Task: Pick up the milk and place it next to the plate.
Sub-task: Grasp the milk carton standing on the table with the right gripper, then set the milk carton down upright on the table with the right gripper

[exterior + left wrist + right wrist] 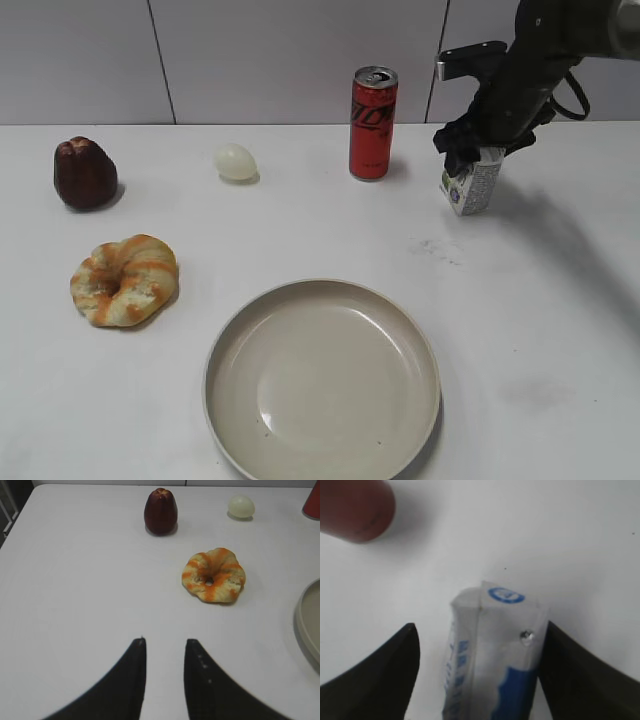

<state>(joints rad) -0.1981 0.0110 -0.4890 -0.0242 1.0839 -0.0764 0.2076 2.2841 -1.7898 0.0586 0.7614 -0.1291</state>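
The milk (pixel 472 185), a small white carton with blue lettering, leans at a tilt at the back right of the table. In the right wrist view the milk (pixel 495 655) sits between my right gripper's (pixel 481 625) fingers. The right finger touches it and the left finger stands apart, so the gripper is open. In the exterior view my right gripper (pixel 470 150) is at the carton's top. The beige plate (pixel 322 284) lies front centre, well apart from the carton. Its rim shows in the left wrist view (pixel 305 615). My left gripper (pixel 165 641) is open and empty over bare table.
A red can (pixel 372 122) stands left of the milk and shows blurred in the right wrist view (pixel 355 507). A white egg (pixel 236 161), a dark red fruit (pixel 84 173) and an orange-striped bread ring (pixel 125 280) lie on the left.
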